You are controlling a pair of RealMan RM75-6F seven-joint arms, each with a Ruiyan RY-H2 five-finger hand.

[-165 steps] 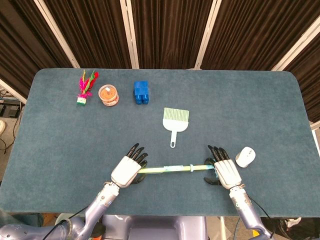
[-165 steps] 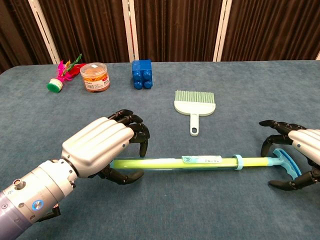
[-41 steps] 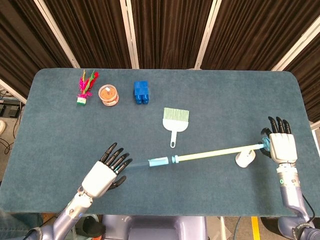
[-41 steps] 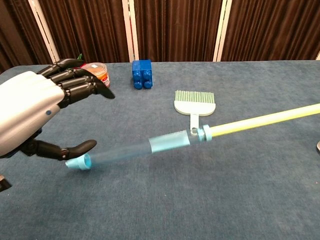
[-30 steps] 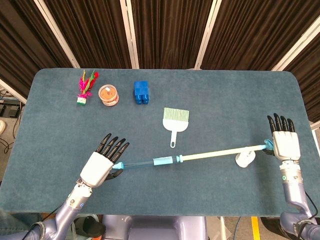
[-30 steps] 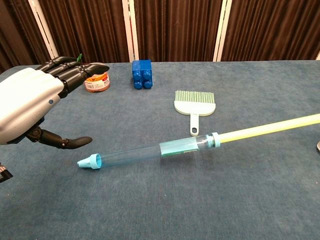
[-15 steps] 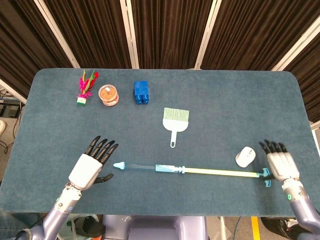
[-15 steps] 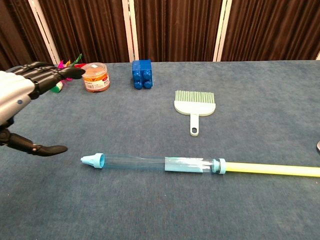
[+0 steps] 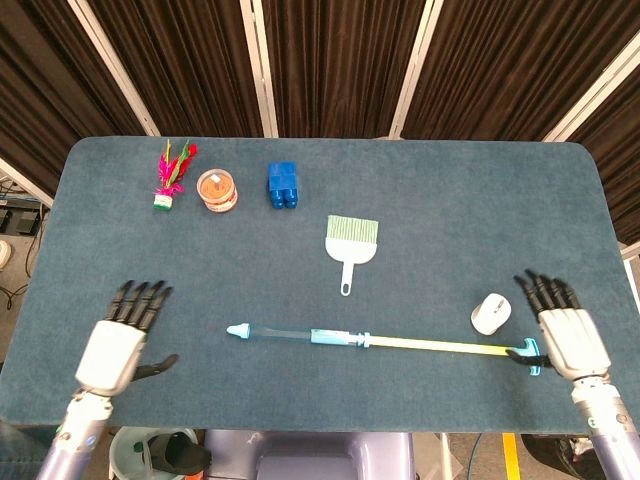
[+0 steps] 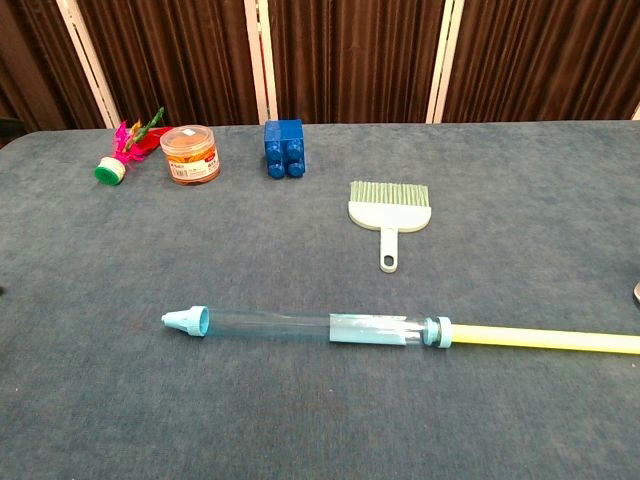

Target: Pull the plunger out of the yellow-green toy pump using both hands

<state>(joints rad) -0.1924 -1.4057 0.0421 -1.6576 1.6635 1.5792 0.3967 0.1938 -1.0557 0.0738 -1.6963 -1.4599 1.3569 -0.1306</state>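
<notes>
Blue-grey carpeted tabletop [image 9: 470,200] with rounded corners, evenly lit. Behind it, dark brown pleated curtains [image 9: 330,60] split by slanting white poles [image 9: 258,65]. At the left edge, bare floor with cables [image 9: 12,220].

Towards the left hand, with its smooth silver shell and black fingers [image 9: 540,292], the pump [image 10: 300,325] shows clear glossy plastic. Its plunger rod [image 10: 540,339] looks matt yellow-green plastic; the table [image 9: 450,200] is napped blue-grey cloth.
</notes>
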